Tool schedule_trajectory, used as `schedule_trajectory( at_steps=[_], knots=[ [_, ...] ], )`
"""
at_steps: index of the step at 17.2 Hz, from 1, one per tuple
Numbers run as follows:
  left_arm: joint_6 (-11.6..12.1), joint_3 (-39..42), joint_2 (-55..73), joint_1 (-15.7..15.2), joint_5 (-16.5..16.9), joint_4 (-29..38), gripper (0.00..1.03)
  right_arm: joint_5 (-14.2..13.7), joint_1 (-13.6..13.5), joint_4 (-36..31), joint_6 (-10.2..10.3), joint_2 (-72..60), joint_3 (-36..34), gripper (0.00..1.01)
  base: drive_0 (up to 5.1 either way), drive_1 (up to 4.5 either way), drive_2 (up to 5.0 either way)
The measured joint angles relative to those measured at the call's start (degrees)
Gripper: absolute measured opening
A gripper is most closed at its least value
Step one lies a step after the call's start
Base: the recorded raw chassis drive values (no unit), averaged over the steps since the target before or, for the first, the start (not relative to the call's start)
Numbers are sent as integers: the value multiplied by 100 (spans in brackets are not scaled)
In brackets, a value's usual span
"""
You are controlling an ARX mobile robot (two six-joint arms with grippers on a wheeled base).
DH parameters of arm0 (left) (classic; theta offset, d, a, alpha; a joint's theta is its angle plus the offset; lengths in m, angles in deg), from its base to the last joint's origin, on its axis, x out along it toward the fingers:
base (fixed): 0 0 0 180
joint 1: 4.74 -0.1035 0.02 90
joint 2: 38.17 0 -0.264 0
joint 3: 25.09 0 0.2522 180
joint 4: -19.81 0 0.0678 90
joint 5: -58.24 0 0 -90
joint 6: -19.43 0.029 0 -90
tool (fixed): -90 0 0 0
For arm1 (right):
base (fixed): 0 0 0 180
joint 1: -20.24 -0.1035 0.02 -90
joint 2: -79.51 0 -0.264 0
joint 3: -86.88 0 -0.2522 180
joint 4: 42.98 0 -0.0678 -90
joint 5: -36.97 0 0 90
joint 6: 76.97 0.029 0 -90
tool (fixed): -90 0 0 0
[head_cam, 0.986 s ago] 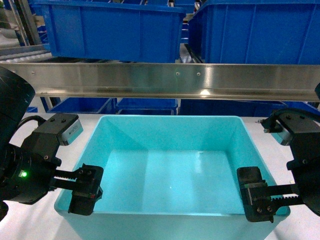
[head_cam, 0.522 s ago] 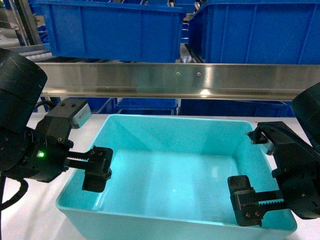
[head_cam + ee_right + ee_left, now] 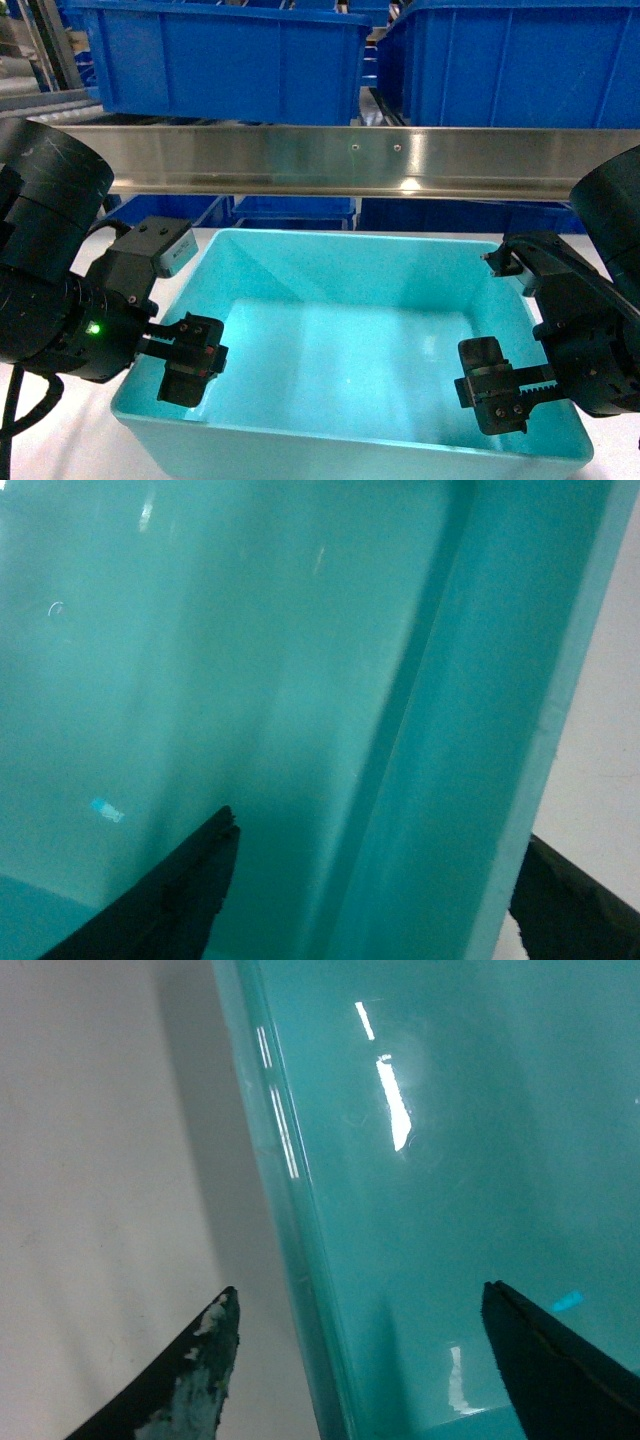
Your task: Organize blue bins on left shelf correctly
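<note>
The turquoise tub (image 3: 350,350) is placed on the white tabletop (image 3: 40,450), just in front of the shelf's steel rail (image 3: 350,158), mouth upward, long axis running left to right. Its left wall is straddled by the left hand (image 3: 190,360) and its right wall by the right hand (image 3: 495,398), fingers apart, not yet clamped, presumably for a balanced two-sided lift.

A white tabletop (image 3: 60,440) is seen at 6 o'clock. Royal-blue bins (image 3: 220,60) are seen at 12 o'clock, under bright overhead light.
</note>
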Motion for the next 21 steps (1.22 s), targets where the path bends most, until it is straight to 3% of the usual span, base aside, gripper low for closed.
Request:
schedule_trajectory(
  at_steps=[7,8,10,14,21],
  knots=[
    [2,0,0,0,-70,-4,9,-52,31,11,-7,0,2,13,0,0,0],
    [-114,0,0,-31,-42,-2,1,-79,37,0,109,0,2,5,0,0,0],
    [-181,0,0,2,-92,-4,2,-144,33,-7,310,0,7,2,0,0,0],
    [-254,0,-90,-24,-44,-133,2,-142,24,13,348,68,-7,2,0,0,0],
    [-332,28,-1250,-57,-90,-407,2,-219,-127,55,522,1344,-245,2,0,0,0]
  ],
)
